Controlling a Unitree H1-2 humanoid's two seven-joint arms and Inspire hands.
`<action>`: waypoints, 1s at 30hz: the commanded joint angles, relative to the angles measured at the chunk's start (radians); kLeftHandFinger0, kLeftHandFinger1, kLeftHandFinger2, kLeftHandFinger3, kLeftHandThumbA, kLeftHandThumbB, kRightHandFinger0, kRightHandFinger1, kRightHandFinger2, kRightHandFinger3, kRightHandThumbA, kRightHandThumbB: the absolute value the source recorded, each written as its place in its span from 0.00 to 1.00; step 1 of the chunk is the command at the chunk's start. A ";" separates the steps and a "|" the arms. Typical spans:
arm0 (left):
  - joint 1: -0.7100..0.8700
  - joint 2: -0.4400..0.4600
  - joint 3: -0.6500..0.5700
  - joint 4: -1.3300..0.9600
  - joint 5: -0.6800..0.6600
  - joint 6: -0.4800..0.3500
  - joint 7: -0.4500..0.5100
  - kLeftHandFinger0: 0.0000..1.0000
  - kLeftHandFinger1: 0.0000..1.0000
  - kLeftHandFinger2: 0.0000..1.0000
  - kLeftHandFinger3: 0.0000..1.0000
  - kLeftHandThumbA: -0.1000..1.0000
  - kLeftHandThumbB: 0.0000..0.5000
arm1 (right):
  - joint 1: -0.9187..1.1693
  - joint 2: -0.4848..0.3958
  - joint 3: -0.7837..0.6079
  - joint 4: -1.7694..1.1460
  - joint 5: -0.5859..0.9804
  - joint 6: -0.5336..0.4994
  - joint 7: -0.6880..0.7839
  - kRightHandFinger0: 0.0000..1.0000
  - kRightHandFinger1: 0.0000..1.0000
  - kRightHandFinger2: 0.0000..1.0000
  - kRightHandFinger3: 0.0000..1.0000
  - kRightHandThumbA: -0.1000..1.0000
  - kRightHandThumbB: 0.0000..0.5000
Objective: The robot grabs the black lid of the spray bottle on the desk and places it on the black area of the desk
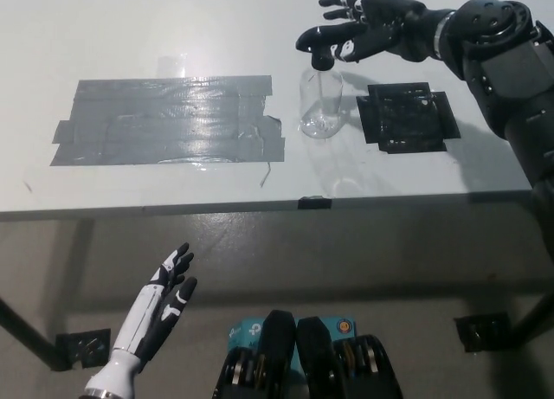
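White counter [130,27] bearing a grey, glossy tape patch [169,120] at 9 o'clock and a black tape patch [407,115] at 3 o'clock; clear spray bottle [321,105] with black lid [317,46]; black right hand [368,27] with white markings; white left hand [160,304] with black fingers

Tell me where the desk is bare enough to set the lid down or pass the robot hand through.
The black area lies bare, just right of the spray bottle. Bare desk runs behind the grey tape patch, and a strip along the front edge. It is crowded at the black lid, where the right robot hand hovers spread open. The left robot hand rests below the desk.
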State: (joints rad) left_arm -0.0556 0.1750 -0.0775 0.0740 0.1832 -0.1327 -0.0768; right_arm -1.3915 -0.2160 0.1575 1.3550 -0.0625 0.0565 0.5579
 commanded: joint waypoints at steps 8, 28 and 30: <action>-0.018 0.024 -0.002 -0.032 0.017 -0.015 -0.005 1.00 1.00 1.00 1.00 0.94 0.09 | -0.080 0.003 -0.019 0.014 0.001 -0.043 -0.001 1.00 1.00 1.00 1.00 0.59 1.00; -0.038 0.029 -0.003 -0.025 0.015 -0.015 -0.010 1.00 1.00 1.00 1.00 0.97 0.11 | -0.066 0.006 0.027 0.021 -0.066 -0.105 -0.107 0.34 0.35 0.39 0.48 0.01 0.83; -0.040 0.032 -0.004 -0.025 0.015 -0.018 -0.011 1.00 1.00 1.00 1.00 0.97 0.10 | -0.062 0.006 0.030 0.020 -0.069 -0.116 -0.119 0.33 0.31 0.34 0.42 0.00 0.81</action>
State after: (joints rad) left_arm -0.0788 0.1907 -0.0794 0.0741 0.1996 -0.1329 -0.0773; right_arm -1.3914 -0.2105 0.1772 1.3972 -0.1046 0.0236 0.5128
